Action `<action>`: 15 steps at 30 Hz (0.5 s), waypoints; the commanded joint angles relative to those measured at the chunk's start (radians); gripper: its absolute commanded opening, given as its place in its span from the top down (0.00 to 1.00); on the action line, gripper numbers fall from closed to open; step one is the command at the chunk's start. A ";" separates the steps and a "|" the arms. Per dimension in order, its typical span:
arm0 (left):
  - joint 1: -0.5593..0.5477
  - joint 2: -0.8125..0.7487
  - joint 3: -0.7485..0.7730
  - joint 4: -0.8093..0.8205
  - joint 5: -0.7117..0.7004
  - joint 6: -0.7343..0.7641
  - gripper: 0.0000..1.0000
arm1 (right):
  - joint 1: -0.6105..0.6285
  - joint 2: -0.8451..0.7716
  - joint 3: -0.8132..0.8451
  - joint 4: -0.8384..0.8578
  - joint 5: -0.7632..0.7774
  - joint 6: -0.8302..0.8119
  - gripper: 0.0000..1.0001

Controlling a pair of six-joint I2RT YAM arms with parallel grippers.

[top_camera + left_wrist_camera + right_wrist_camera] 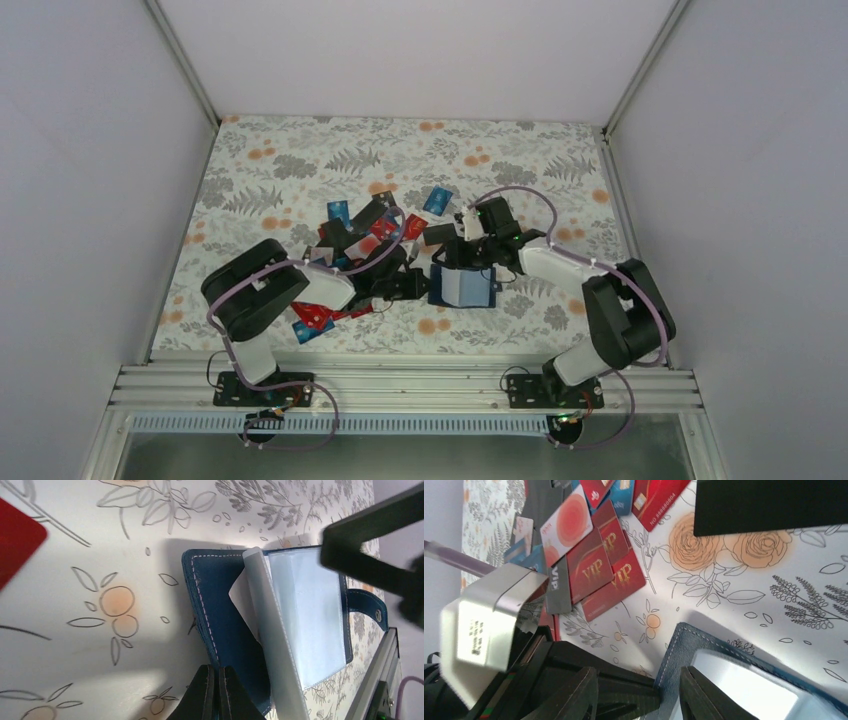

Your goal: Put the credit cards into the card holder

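Floral-print table [290, 165] — credit cards [338, 211] scattered at centre, card holder [462, 287] open just beside them

Looks like a robot test cell in a lab: plain white walls [90, 150] on aluminium posts [182, 60], floral-clothed counter [300, 160], slotted rail [400, 385] along its near edge.

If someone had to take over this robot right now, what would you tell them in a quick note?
Left gripper: shut at the card holder's cover edge; a grip on it is unclear.
Right gripper: open, over the holder's corner.
Holder lies open on the table; cards are scattered beside it.
Done: no card seen in its sleeves.
Left: pocket every card.
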 commanded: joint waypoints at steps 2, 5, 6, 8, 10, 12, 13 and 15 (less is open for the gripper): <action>0.003 -0.044 -0.018 -0.059 -0.100 -0.057 0.98 | -0.008 -0.081 -0.008 -0.013 0.058 0.017 0.57; 0.004 -0.062 -0.019 -0.072 -0.105 -0.052 0.98 | -0.009 -0.127 -0.047 -0.021 0.128 0.048 0.58; 0.004 -0.072 -0.019 -0.082 -0.110 -0.047 0.98 | -0.007 -0.144 -0.069 -0.021 0.149 0.062 0.58; 0.002 -0.105 -0.018 -0.115 -0.130 -0.035 0.97 | -0.008 -0.169 -0.098 -0.005 0.158 0.080 0.58; 0.000 -0.137 -0.008 -0.174 -0.160 -0.017 0.94 | -0.007 -0.178 -0.113 0.022 0.138 0.087 0.58; -0.002 -0.175 -0.011 -0.213 -0.184 -0.001 0.89 | -0.007 -0.166 -0.107 0.036 0.126 0.080 0.58; -0.004 -0.196 -0.015 -0.229 -0.198 0.005 0.85 | -0.007 -0.153 -0.096 0.035 0.123 0.073 0.58; -0.006 -0.233 -0.019 -0.264 -0.219 0.021 0.71 | -0.007 -0.120 -0.066 0.038 0.115 0.064 0.58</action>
